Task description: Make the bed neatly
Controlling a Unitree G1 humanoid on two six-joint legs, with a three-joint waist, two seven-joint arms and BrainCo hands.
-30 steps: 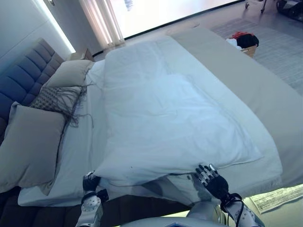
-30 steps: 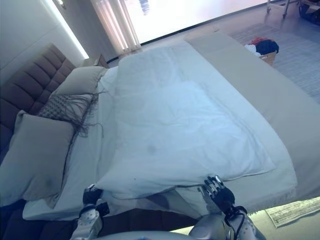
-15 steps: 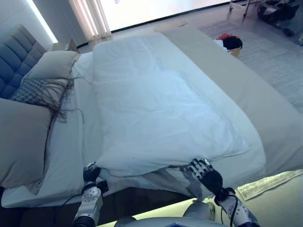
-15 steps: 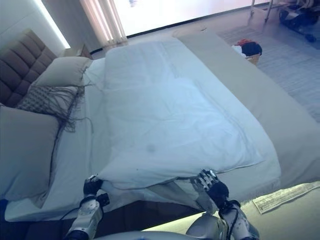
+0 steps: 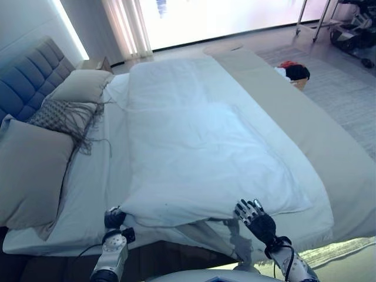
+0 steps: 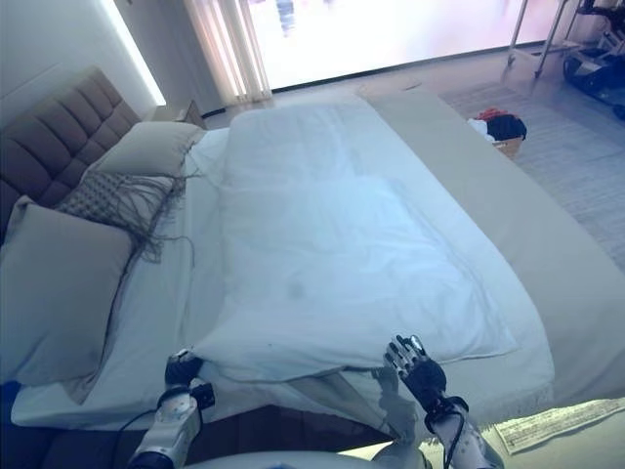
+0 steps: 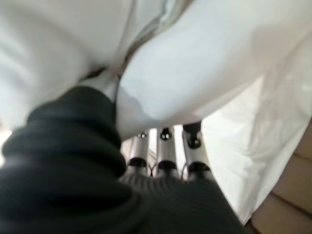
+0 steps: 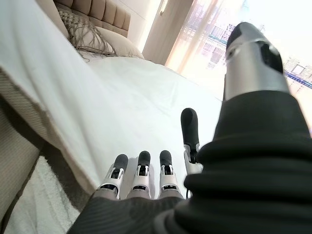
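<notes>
A white duvet (image 5: 200, 141) lies spread over the bed, with its near edge bunched and slightly raised. My left hand (image 5: 113, 218) is at the duvet's near left corner. In the left wrist view its fingers (image 7: 165, 151) run under a fold of the duvet (image 7: 204, 63) and their tips are hidden. My right hand (image 5: 255, 216) is open with straight fingers over the duvet's near edge. The right wrist view shows its fingers (image 8: 165, 168) straight and empty over the duvet (image 8: 112, 97).
A large grey pillow (image 5: 29, 176), a fringed cushion (image 5: 59, 114) and another pillow (image 5: 82, 86) lie by the padded headboard (image 5: 26, 82). A beige coverlet (image 5: 305, 129) covers the bed's right side. A basket of clothes (image 5: 295, 73) stands on the floor beyond.
The camera has shifted, so the whole picture has moved. Both hands stay at the duvet's near edge. The right hand sits with its fingers over the edge now.
</notes>
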